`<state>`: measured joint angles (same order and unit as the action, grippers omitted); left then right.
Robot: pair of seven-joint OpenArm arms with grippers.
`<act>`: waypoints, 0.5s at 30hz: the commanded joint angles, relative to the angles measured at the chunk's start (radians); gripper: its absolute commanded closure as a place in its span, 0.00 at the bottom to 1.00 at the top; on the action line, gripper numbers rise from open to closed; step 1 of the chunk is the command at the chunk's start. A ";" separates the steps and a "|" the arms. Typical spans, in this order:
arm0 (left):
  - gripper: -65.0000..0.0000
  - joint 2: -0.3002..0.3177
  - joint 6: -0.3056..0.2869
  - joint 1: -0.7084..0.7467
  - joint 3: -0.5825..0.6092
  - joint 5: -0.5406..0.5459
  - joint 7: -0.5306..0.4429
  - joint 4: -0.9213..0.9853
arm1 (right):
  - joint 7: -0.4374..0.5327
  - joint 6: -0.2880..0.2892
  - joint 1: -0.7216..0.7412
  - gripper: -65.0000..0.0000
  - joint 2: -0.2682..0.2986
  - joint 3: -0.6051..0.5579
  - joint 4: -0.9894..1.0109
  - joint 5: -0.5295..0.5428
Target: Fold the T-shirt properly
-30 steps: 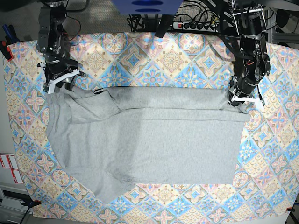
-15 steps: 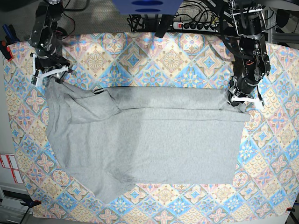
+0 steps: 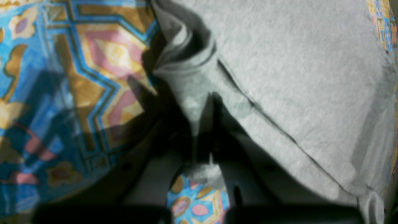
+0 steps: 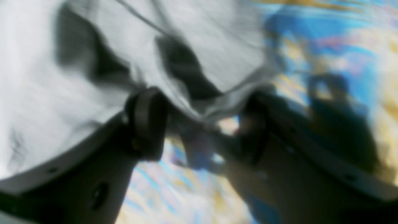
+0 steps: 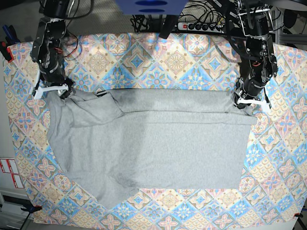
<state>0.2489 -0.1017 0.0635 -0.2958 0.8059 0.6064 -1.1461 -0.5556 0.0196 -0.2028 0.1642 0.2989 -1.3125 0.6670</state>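
right gripper (image 5: pixel 50 90) now lower, agape at t-shirt (image 5: pixel 153 143) edge; left gripper (image 5: pixel 249 103) pinching hem.

A tile-patterned cloth (image 5: pixel 158 57) lies below a power strip (image 5: pixel 201 26).

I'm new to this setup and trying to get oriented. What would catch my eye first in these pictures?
The big grey T-shirt spread across the middle of the pastel tile-patterned cloth dominates the base view. At its two far corners sit the arms: the left gripper at the picture's right pinches a bunched corner of fabric, as its wrist view shows, and the right gripper at the picture's left has its fingers spread at the shirt's edge.
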 commanded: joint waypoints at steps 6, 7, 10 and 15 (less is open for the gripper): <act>1.00 0.000 0.012 -0.003 0.005 -0.012 0.042 -0.004 | -0.028 0.000 0.041 0.46 0.005 0.001 0.057 0.027; 1.00 0.000 0.012 -0.003 0.005 -0.012 0.042 -0.004 | -0.030 0.000 0.047 0.46 0.005 0.001 0.058 0.027; 1.00 0.000 0.012 -0.003 0.005 -0.012 0.045 -0.004 | -0.031 0.000 0.052 0.52 0.007 0.001 0.060 0.027; 1.00 0.002 0.012 0.002 0.005 -0.012 0.048 -0.004 | -0.027 0.000 0.053 0.96 0.007 0.007 0.058 0.027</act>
<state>0.2493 -0.1009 0.0639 -0.2958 0.8051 0.6090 -1.1461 -0.5541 0.0185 -0.1501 0.1669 0.3069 -1.2461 0.6895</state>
